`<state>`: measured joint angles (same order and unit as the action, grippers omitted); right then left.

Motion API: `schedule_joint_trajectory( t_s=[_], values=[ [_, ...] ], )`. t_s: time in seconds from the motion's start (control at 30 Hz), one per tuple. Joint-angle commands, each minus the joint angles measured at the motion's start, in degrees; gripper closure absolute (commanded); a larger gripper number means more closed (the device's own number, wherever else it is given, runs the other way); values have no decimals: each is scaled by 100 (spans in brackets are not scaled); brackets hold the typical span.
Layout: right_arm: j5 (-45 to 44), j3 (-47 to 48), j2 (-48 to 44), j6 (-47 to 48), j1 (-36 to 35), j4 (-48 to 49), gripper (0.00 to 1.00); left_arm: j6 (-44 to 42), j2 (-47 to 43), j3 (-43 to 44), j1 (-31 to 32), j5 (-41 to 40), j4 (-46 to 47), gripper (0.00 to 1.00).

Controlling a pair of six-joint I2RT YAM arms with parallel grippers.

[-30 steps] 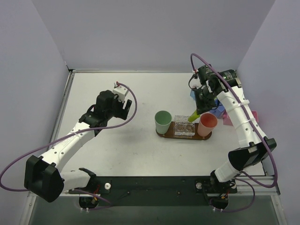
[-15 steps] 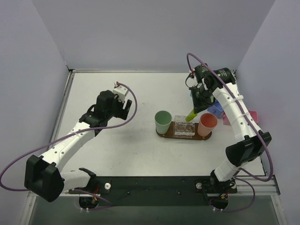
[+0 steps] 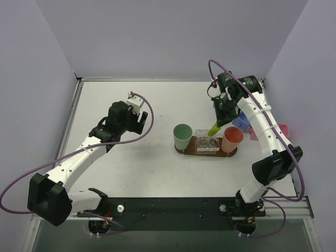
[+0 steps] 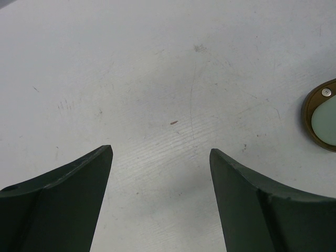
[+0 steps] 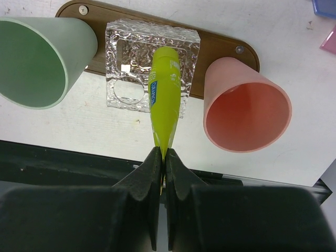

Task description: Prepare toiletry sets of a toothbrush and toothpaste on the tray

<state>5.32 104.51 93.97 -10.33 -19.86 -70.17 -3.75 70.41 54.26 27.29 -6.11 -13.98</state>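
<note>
- Showing the white table (image 3: 147, 105), with both arms bolted at its near edge and all the task's things gathered right of centre.
- Right arm: reaches over the tray, so it is much the nearer arm. The right gripper (image 5: 161, 155) is pinched fully together on the flat tapered end of the toothpaste.
- Left arm: parked well apart on the left. The left gripper (image 4: 160, 152) is spread wide over bare table and holds nothing. Only the tray's end shows at the edge of its wrist view.
- Tray (image 3: 205, 153): a dark brown oval board lying crosswise in front of the right arm.
- Green cup (image 3: 182, 135) and pink cup (image 3: 231, 139): stand upright at the tray's left and right ends, both apparently empty.
- Clear holder (image 3: 207, 142): a textured transparent block on the tray, between the cups.
- Toothpaste (image 5: 163, 100): a lime-green tube hanging from the right fingers. Its long axis runs straight away from them, broad end lowest. In the overhead view it is slightly tilted, with its tip over the holder's rear edge and the pink cup just beside it.
- Judgement: the carry looks nearly done. The tube should lower along its own axis, tip first, though whether into a cup or the holder is unclear.
- Toothbrush: none can be made out.
</note>
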Motion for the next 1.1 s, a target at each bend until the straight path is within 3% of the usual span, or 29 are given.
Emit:
schedule_joint_trajectory(
  t_s=[0.0, 1.07],
  values=[
    [-49, 61, 147, 57, 26, -111, 100, -91, 25, 155, 13, -84, 88, 14],
    [-242, 166, 956, 136, 26, -58, 100, -161, 16, 137, 92, -189, 106, 14]
  ],
)
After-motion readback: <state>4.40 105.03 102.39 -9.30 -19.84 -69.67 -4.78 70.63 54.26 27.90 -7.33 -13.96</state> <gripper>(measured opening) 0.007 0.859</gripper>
